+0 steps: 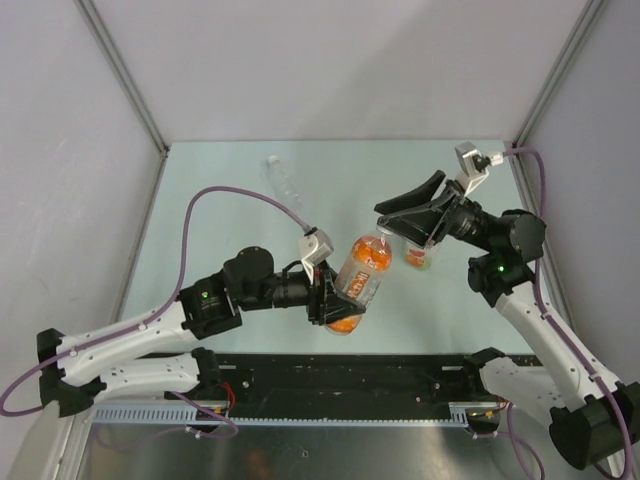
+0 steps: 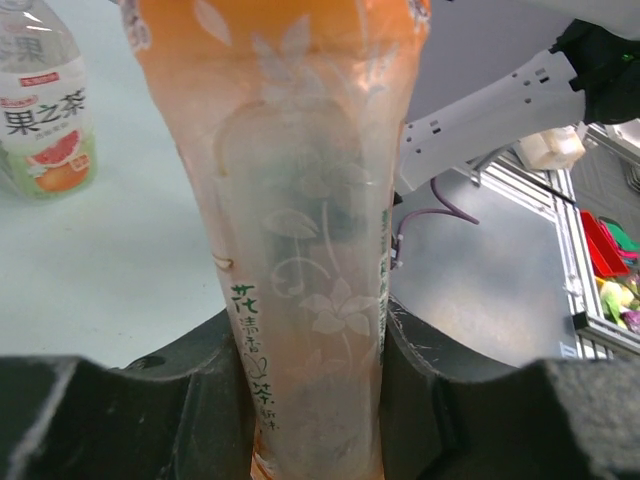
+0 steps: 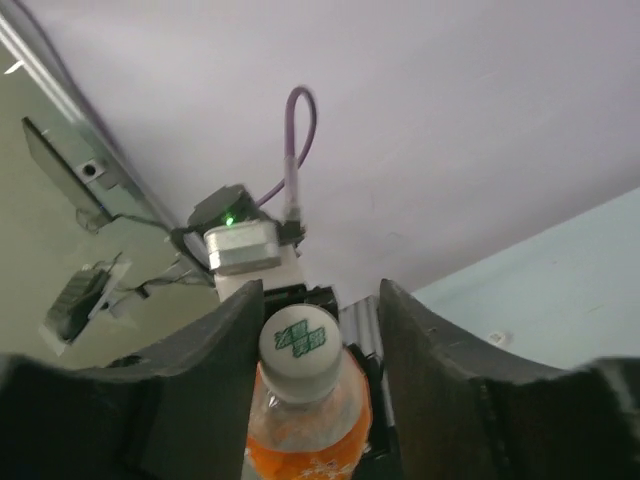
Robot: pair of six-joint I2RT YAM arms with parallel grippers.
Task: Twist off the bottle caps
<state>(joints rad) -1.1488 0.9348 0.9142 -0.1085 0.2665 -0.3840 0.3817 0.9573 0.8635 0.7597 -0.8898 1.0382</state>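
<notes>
Risks: orange bottle (image 1: 358, 275) held tilted, gripped low on thin body only. Twisting cap (image 3: 300, 345) may spin or squash bottle in left jaws, so thread won't break loose. Right jaws sit off-centre on cap; closing may shove neck aside or catch rim only and slip.

Jaws: left jaws pinching bottle's lower body. At bottle's top, right jaws spread, straddling cap, gap on one side. Clear bottle (image 1: 283, 180) on counter (image 1: 210, 210) behind; green bottle (image 1: 422, 255) just right.

Left wrist: orange bottle (image 2: 310, 250) ran past upper edge, base sat hidden at bottom; green bottle (image 2: 45, 120) was cropped at upper left. Top view: clear bottle (image 1: 283, 180), upper centre, was too small for detail; right gripper (image 1: 383, 222) hid most of green bottle.
</notes>
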